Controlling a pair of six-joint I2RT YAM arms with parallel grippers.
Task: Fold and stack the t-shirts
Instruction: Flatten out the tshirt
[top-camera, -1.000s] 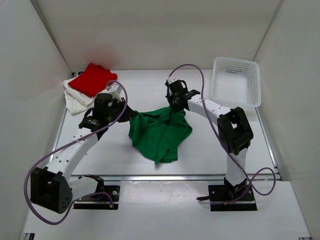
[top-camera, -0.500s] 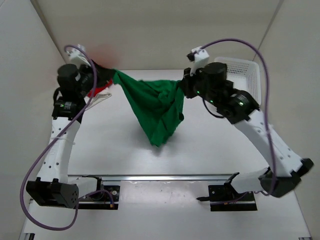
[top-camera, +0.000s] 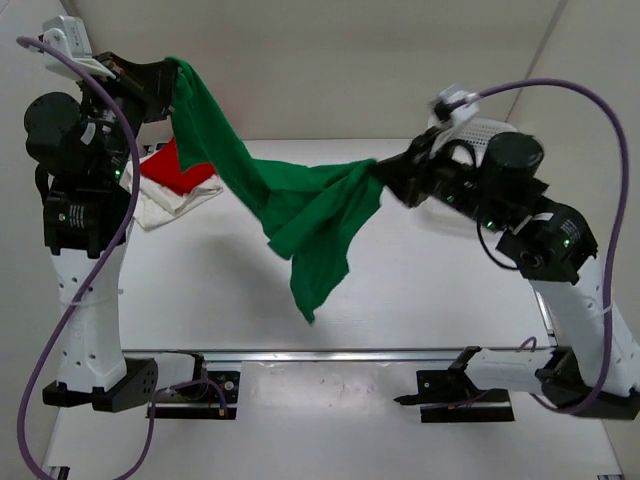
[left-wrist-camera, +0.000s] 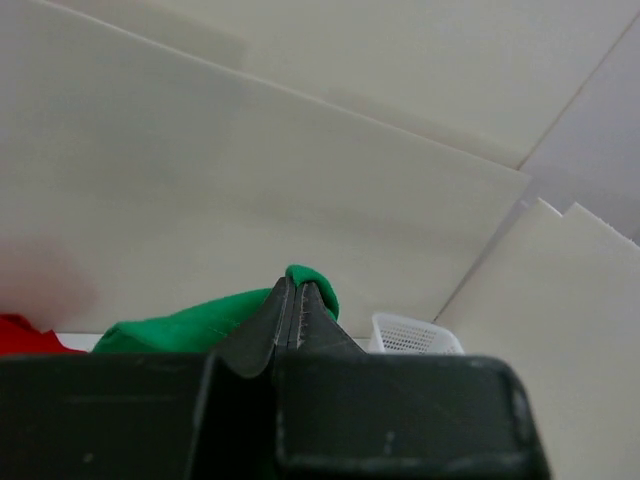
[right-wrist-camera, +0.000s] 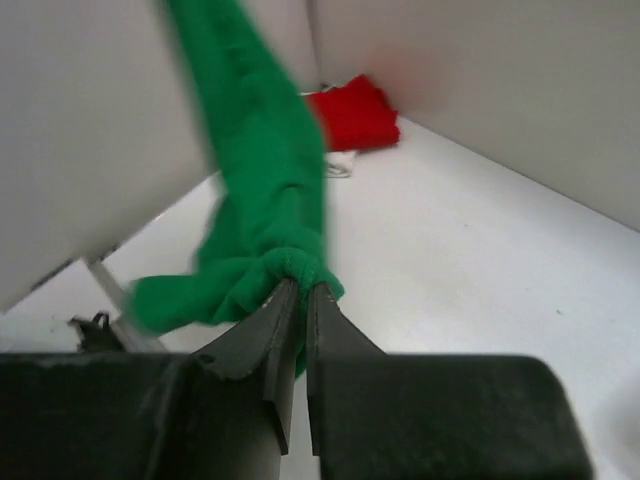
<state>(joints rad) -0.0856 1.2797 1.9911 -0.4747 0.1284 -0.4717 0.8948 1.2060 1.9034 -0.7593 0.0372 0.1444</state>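
Left end effector (top-camera: 163, 76) up high, clamped on one end of green t-shirt (top-camera: 300, 215). Below: red t-shirt (top-camera: 178, 172) on off-white t-shirt (top-camera: 160, 208), far-left worktop (top-camera: 430, 290). Green shirt stretched mid-air. Right end effector (top-camera: 388, 180) clamped on other end.

basket (left-wrist-camera: 415, 337): white perforated plastic, at the far right of the surface, partly hidden in the top view
surface (top-camera: 430, 290): white, flat
walls (top-camera: 350, 60): plain off-white panels

T-shirt (top-camera: 300, 210) aloft over table (top-camera: 430, 290) centre, stacked pair (top-camera: 175, 178) far left
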